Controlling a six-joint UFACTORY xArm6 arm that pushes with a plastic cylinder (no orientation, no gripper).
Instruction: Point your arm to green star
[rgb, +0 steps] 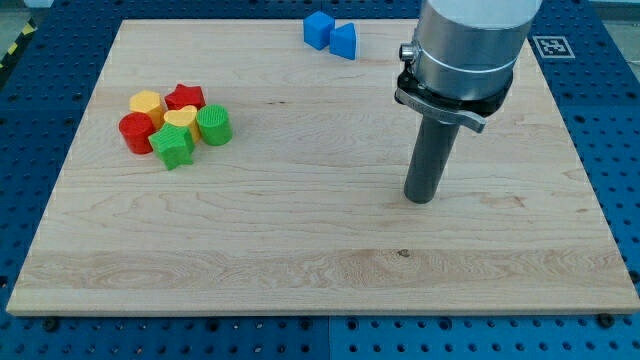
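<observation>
Green star (173, 146) touches yellow heart (181, 120), red cylinder (214, 125); my tip (422, 199), no pincer, well apart

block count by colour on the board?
Red: 2, red star, red cylinder
Yellow: 2, yellow hexagon, yellow heart
Green: 2, green star, green cylinder
Blue: 2, blue cube, blue triangle
Total: 8

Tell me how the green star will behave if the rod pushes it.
The green star looks rigid and squat, so it should slide, not tip. It touches the yellow heart and red cylinder, so they would likely shift too. My tip is far right.
</observation>
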